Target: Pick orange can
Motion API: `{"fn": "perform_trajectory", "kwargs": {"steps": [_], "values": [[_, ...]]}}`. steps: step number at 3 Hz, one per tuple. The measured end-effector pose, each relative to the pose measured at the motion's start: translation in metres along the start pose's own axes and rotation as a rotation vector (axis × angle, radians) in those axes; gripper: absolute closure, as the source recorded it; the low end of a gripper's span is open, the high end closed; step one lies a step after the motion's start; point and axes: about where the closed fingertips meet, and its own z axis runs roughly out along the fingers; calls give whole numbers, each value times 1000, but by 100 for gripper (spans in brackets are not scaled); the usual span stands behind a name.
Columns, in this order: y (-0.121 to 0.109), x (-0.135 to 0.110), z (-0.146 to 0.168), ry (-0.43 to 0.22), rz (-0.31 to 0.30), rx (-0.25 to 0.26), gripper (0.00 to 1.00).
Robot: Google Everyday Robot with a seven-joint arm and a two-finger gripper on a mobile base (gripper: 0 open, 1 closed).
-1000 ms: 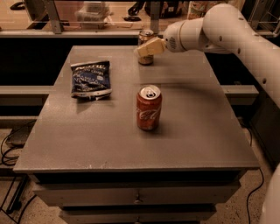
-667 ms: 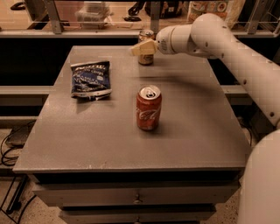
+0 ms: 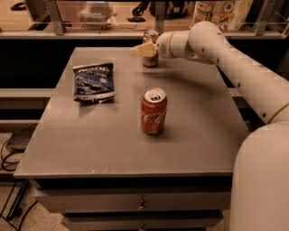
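orange can (image 3: 151, 62) upright at far edge of counter (image 3: 203, 117), roughly mid-width, small bronze-gold body, silver top. middle of the can is covered from this view by the end effector (image 3: 141, 49), only the top rim and the lower part show

end effector is tan/beige, at can height, tip pointing left, overlapping the can's front-left side. looks right against the can, but actual contact can't be confirmed. apart, together or clamped on the can: cannot tell from this angle

white arm (image 3: 226, 54) comes in from the right, runs diagonally up-left across the far right part of the counter to the wrist just right of the can. large white rounded part of robot body (image 3: 262, 180) fills the lower right corner

red cola can (image 3: 154, 111) upright near counter centre, white script on the side, opened tab on top, well apart from orange can, nearer the camera. nothing touching it

dark blue snack bag (image 3: 93, 81) lying flat on left side of counter, a bit crumpled, left of both cans and apart from them

counter is grey, flat top, with drawers (image 3: 142, 205) below the front edge, small knob visible

behind counter: a horizontal rail (image 3: 90, 34) with shelf area beyond it, some blurred items there incl. a printed package (image 3: 221, 11) at upper right, details not readable

dark cables (image 3: 9, 151) on the floor at lower left beside the counter
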Motion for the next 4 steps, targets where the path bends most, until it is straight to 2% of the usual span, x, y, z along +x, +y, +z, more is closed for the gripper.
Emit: {"fn": "perform_trajectory", "kwargs": {"steps": [1, 2, 3, 4], "values": [[-2, -7, 0, -20, -1, 12, 41], [2, -30, -8, -47, -46, 17, 64], [18, -82, -22, -98, -142, 3, 95], [33, -149, -47, -154, -250, -24, 100]]}}
